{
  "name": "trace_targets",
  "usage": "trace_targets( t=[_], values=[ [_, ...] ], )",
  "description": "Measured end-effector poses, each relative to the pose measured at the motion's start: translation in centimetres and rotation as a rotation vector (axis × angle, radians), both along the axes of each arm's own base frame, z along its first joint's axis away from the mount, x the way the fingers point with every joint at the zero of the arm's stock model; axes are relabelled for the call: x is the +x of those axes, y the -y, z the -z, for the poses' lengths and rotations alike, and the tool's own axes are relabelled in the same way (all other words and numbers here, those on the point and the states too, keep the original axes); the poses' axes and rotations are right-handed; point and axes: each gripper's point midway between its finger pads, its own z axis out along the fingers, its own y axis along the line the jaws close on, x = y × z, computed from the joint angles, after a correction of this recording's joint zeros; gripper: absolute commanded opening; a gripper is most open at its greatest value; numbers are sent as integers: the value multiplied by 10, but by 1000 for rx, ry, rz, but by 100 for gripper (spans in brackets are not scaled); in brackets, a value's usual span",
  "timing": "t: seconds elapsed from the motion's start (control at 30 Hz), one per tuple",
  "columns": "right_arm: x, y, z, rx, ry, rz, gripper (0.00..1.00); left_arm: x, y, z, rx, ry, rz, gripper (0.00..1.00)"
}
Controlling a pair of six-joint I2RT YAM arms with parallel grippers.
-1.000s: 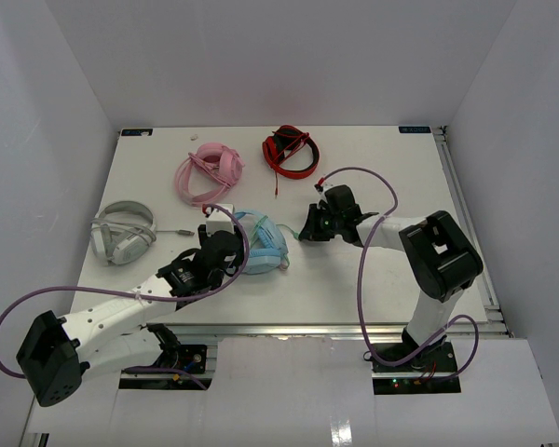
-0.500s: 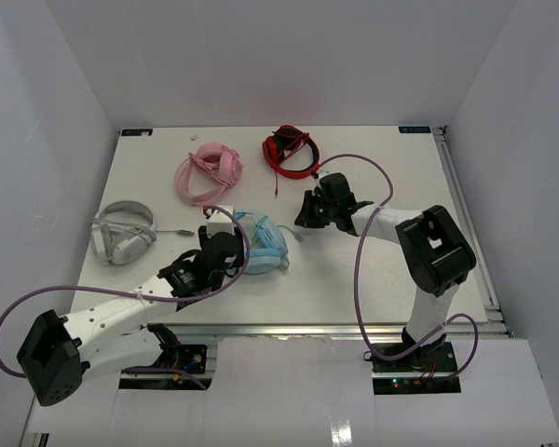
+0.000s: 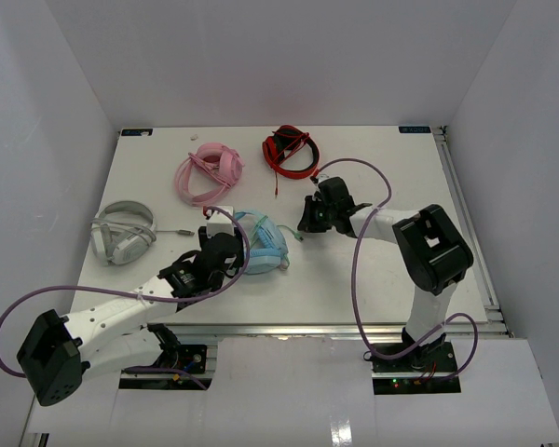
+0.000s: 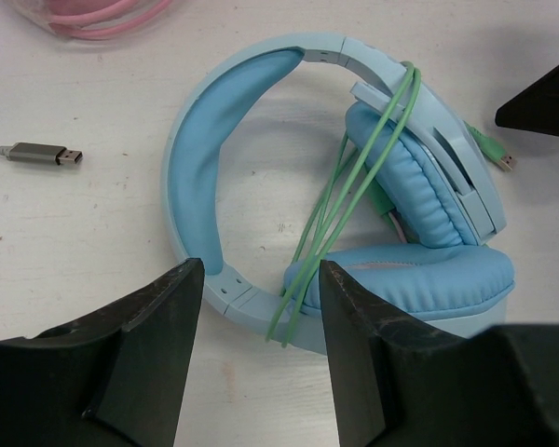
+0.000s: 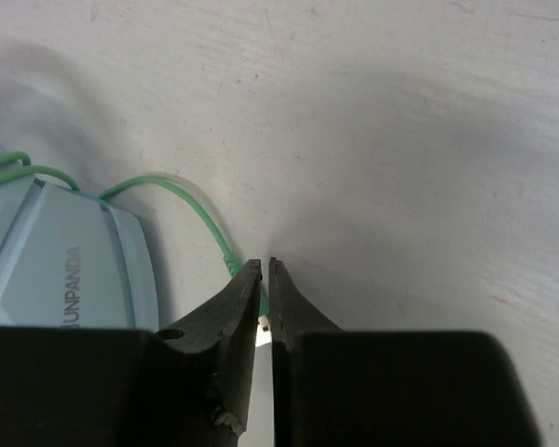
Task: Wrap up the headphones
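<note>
The light blue headphones [image 3: 264, 247] lie flat on the table, ear cups folded in. Their thin green cable [image 4: 349, 200] is looped several times over the headband and one cup [image 4: 419, 191]. My left gripper [image 4: 261, 303] hovers over the near end of the headband, open, with the band and cable loops showing between its fingers. My right gripper [image 3: 305, 223] is just right of the headphones, low over the table. It is shut beside the plug end of the cable [image 5: 210, 228], which runs from the ear cup shell [image 5: 65, 275] toward the closed tips [image 5: 264, 272].
A pink headset [image 3: 210, 172] and a red headset [image 3: 291, 151] lie at the back. A grey-white headset [image 3: 123, 233] is at the left, with its USB plug [image 4: 45, 155] beside the blue headband. White walls enclose the table.
My right arm has swung a little left and toward the back. The left arm and headphones have stayed put.
</note>
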Motion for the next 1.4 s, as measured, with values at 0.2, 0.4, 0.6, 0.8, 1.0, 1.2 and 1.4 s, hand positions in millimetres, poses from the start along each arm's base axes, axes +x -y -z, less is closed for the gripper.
trace_targets(
  t=[0.2, 0.4, 0.6, 0.8, 1.0, 1.2, 1.4],
  values=[
    [-10, 9, -39, -1, 48, 18, 29, -1, 5, -5, -4, -9, 28, 65],
    [-37, 8, -119, 44, 167, -16, 73, 2, 27, -50, -109, 42, 105, 93],
    [-55, 23, -185, 26, 260, -11, 90, -2, 40, -93, -223, 106, 171, 98],
    [-90, 59, -183, -32, 312, 44, 90, -15, 24, -107, -310, 181, 160, 98],
    [-117, 77, -151, -52, 295, 52, 90, -27, 11, -81, -311, 185, 145, 98],
    [-119, 78, -146, -47, 313, 58, 90, -42, 20, -71, -326, 193, 210, 98],
    [-116, 76, -149, -34, 331, 63, 90, -47, 17, -73, -364, 247, 235, 98]
  ],
)
